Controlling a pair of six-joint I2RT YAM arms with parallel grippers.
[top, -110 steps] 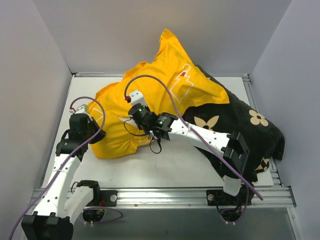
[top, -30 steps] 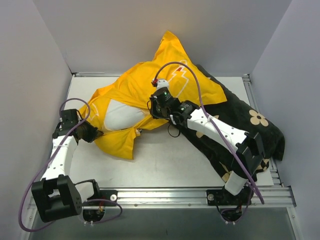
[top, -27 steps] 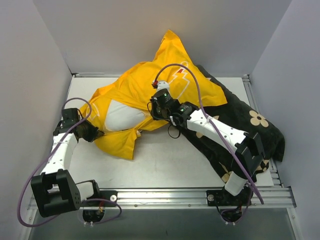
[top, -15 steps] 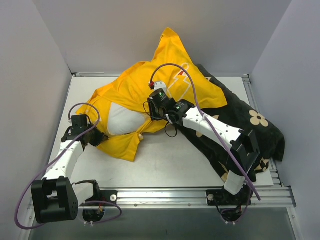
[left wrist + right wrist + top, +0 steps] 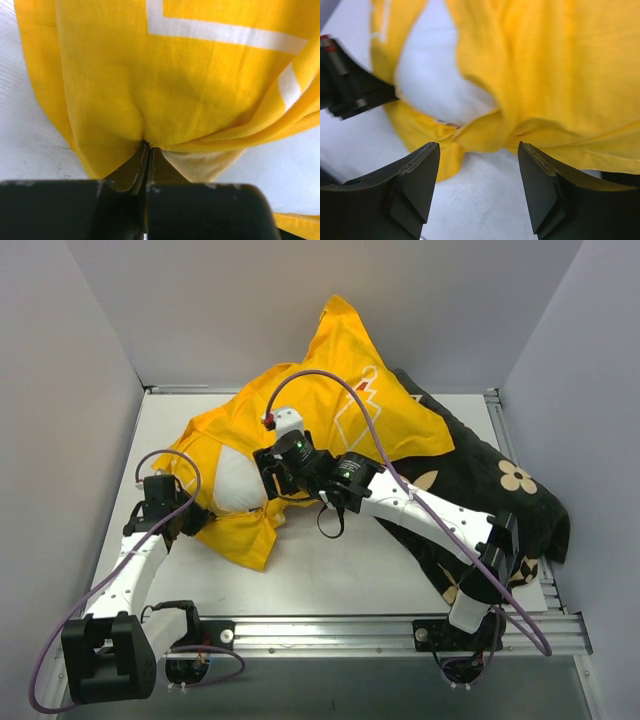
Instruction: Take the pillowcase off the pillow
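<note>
The yellow pillowcase (image 5: pixel 330 390) lies bunched across the back of the table, its open end toward the left. The white pillow (image 5: pixel 238 478) shows through that opening. My left gripper (image 5: pixel 192 520) is shut on the pillowcase's lower left edge; in the left wrist view the fabric (image 5: pixel 165 85) gathers into the closed fingertips (image 5: pixel 148 146). My right gripper (image 5: pixel 268 474) hovers open over the opening, holding nothing. In the right wrist view its fingers (image 5: pixel 479 150) straddle a twisted fold of pillowcase (image 5: pixel 560 65), with the pillow (image 5: pixel 437 75) just beyond.
A black cloth with tan flower marks (image 5: pixel 500 490) lies at the right, partly under the pillowcase and the right arm. Grey walls close in the left, back and right sides. Bare white table (image 5: pixel 340 570) shows in front of the fabric.
My right gripper has opened, let go of the pillowcase and swung left to the opening. The left gripper, still shut on the fabric edge, has come down lower.
</note>
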